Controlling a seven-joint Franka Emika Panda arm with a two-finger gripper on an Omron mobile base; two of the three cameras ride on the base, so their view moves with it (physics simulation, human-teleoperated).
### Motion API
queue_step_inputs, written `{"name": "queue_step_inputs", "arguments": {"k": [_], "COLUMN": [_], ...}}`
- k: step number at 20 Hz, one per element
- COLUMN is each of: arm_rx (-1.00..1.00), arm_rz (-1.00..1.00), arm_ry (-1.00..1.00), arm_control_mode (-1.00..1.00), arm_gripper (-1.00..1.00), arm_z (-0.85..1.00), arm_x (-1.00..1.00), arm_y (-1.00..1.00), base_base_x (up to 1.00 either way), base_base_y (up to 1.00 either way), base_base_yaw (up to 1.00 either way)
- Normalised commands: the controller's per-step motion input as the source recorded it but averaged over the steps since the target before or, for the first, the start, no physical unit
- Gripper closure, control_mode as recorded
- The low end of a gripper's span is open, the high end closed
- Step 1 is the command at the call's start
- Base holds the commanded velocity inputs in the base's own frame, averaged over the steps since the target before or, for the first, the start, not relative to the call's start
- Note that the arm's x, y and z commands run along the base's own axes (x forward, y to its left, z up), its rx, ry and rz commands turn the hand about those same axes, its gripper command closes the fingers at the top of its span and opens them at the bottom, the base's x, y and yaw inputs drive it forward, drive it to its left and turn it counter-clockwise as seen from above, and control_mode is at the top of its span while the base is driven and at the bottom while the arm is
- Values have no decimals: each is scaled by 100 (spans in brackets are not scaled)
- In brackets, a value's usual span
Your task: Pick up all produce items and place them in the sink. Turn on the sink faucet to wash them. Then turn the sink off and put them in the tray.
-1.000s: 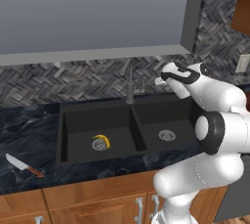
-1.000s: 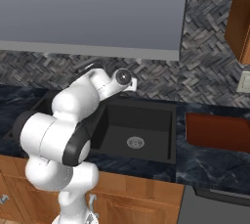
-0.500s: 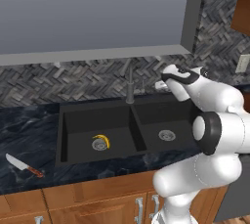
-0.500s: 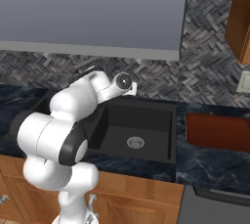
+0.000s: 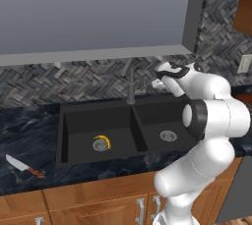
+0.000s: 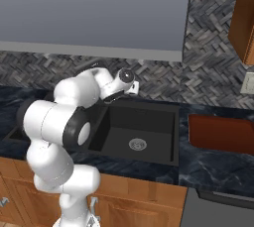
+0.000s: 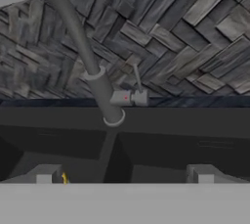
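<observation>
With jaws spread wide, the gripper (image 7: 124, 179) is facing the faucet (image 7: 100, 88), whose thin stiff lever (image 7: 137, 78) probably wants a light sideways push.

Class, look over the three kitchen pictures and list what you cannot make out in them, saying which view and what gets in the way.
- Tray: right base view, cut off by the right edge.
- Left basin of the sink: right base view, hidden behind the arm.
- Banana: hand view, just a yellow sliver beside one of the fingers.
- Knife: left base view, too small for detail.
- Faucet: hand view, spout end cut off at the left edge.
</observation>
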Motion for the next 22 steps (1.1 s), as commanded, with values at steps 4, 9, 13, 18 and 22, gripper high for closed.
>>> {"name": "queue_step_inputs", "arguments": {"k": [4,9,13,18,22], "arm_rx": [0,0,1,3,3], "arm_rz": [0,0,0,0,0], "arm_ry": [19,13,5,1,0], "arm_control_mode": [-100,-100,-100,-100,-100], "arm_gripper": [-100,-100,-100,-100,-100], "arm_z": [-6,-2,-1,-18,-35], "arm_x": [13,3,3,3,0], "arm_y": [6,12,11,0,0], "base_base_x": [0,0,0,0,0], "base_base_y": [0,0,0,0,0], "base_base_yaw": [0,0,0,0,0]}}
